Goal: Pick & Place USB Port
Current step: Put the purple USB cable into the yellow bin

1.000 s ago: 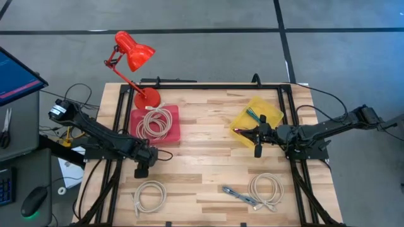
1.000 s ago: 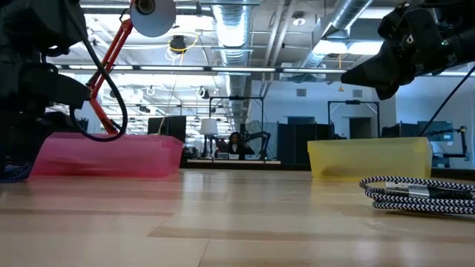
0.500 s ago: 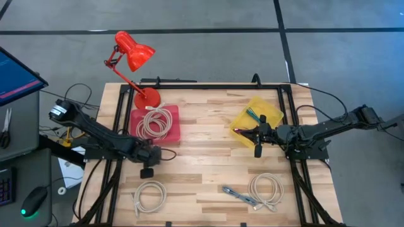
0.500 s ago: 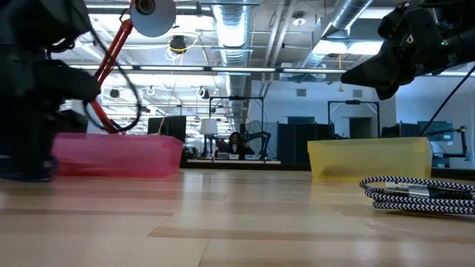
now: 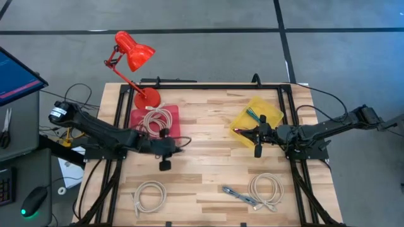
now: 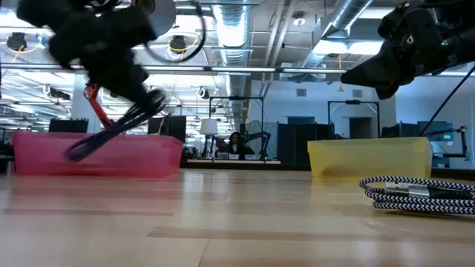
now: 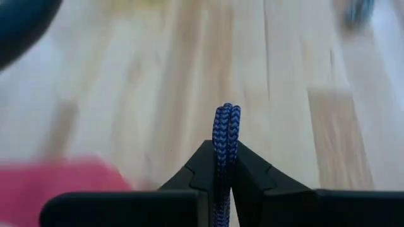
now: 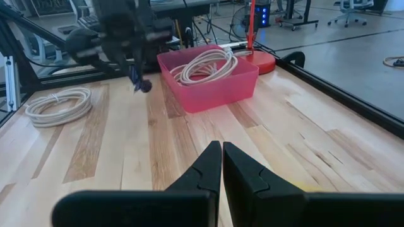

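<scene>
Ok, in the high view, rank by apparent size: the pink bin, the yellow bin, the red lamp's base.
1. pink bin, partly covered by the left arm
2. yellow bin, slightly smaller
3. red lamp's base, clearly smallest

The top-down camera puts all three at similar distance.

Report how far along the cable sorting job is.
Done: one white cable lies in the pink bin, and cables sit in the yellow bin. In hand: the left gripper is shut on a blue braided cable. Left: two white coils and a blue-grey braided cable on the table; the right gripper waits shut.
</scene>
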Controlling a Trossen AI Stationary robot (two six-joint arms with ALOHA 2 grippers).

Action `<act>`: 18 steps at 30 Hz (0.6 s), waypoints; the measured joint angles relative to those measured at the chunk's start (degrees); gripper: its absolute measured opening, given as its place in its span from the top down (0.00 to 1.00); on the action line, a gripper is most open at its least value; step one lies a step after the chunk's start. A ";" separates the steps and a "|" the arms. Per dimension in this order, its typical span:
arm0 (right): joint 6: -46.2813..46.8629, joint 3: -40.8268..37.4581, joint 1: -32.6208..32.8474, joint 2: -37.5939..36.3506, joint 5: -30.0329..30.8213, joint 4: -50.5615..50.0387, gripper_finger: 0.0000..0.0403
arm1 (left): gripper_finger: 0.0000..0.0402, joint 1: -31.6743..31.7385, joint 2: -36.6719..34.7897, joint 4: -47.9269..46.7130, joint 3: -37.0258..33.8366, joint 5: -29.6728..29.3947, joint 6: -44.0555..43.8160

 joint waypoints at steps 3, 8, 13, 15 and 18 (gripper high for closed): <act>0.00 0.00 0.00 -0.02 0.00 0.01 0.98 | 0.93 2.56 -0.03 7.57 1.14 -0.09 4.91; 0.00 0.00 0.00 -0.02 0.00 0.04 0.98 | 0.93 6.21 -0.05 23.77 1.28 0.56 12.65; 0.00 0.00 0.00 -0.02 0.00 0.11 0.98 | 0.93 9.77 -0.09 34.29 1.32 7.85 16.34; 0.00 0.00 -0.02 0.00 0.16 0.92 0.98 | 0.93 11.24 -0.09 36.09 1.32 11.09 16.52; 0.05 0.00 -0.14 0.26 3.02 5.05 0.98 | 0.93 13.24 -0.09 37.66 1.32 13.78 16.52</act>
